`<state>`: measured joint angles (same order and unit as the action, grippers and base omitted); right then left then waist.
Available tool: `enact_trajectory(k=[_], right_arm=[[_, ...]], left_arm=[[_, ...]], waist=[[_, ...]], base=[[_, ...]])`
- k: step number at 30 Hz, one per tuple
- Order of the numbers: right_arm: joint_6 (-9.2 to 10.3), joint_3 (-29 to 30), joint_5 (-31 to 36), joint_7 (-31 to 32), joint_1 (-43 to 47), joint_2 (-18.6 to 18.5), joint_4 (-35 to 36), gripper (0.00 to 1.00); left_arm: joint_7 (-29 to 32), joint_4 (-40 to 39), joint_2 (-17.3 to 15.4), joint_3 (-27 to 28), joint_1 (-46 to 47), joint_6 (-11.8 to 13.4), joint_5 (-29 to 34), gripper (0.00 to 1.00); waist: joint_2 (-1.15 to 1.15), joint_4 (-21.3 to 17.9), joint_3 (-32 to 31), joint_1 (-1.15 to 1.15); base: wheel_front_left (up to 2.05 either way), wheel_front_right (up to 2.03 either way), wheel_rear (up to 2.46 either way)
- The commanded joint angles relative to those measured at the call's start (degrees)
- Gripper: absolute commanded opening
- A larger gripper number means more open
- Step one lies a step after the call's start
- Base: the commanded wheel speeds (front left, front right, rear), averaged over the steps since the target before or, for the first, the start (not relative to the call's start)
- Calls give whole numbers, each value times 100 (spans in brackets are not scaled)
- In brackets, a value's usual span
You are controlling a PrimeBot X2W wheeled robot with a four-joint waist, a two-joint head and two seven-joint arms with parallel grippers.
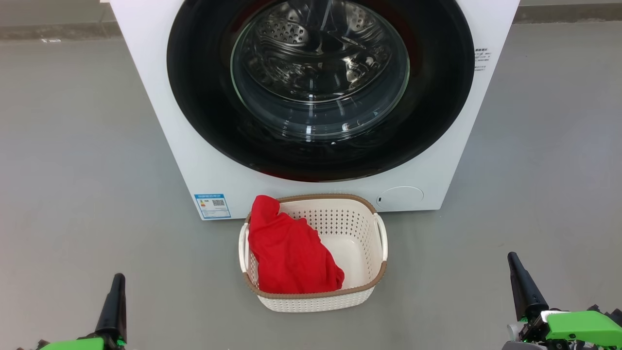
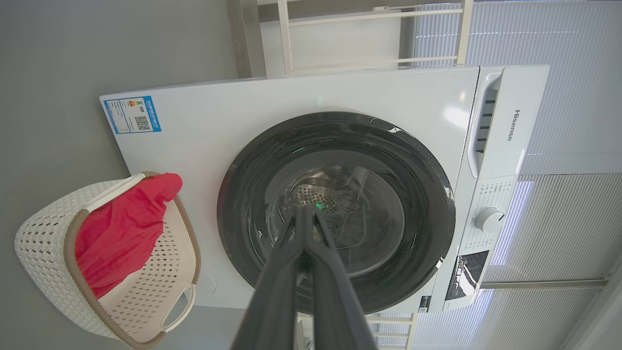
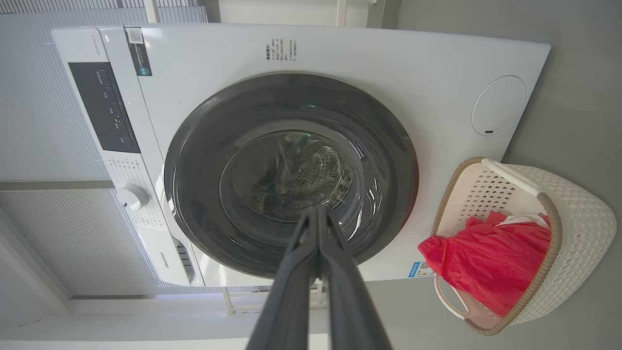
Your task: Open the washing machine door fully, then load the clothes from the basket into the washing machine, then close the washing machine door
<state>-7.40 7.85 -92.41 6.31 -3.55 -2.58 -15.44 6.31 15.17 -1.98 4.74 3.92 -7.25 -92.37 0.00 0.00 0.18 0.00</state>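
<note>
The cream perforated plastic basket [image 1: 362, 214] sits on the grey floor [image 1: 73, 194], ahead of and between the left gripper [image 1: 117, 286] and right gripper [image 1: 515, 266], both pressed together and empty. Soft red clothes [image 1: 289, 253] fill its left side. Just behind, the round, glossy black-rimmed washing machine door [image 1: 320, 87] is closed.

Looks like a laundry room. Big white washing machine [image 1: 427, 165] on a bare grey floor [image 1: 73, 194], small basket [image 1: 316, 301] with red clothes [image 1: 289, 253] right in front of it. White blinds [image 2: 559, 39] and a white rack [image 2: 284, 39] behind the machine.
</note>
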Motion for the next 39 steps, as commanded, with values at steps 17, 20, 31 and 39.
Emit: enact_trajectory(k=[17, 20, 31, 39], right_arm=[[-9, -133, 25, 18, -263, -30, 142, 0], [-9, -133, 25, 18, -263, -30, 142, 0], [-9, -133, 25, 18, -263, -30, 142, 0], [-9, -133, 24, 17, -263, -30, 142, 0]], left_arm=[[18, -113, -89, 179, 227, -24, 21, 0], [18, -113, -89, 179, 227, -24, 21, 0], [18, -113, -89, 178, 227, -24, 21, 0], [18, -113, -89, 178, 227, -24, 20, 0]], waist=[[0, 0, 0, 0], [0, 0, 0, 0], [0, 0, 0, 0], [0, 0, 0, 0]], base=[[0, 0, 0], [0, 0, 0], [0, 0, 0], [0, 0, 0]])
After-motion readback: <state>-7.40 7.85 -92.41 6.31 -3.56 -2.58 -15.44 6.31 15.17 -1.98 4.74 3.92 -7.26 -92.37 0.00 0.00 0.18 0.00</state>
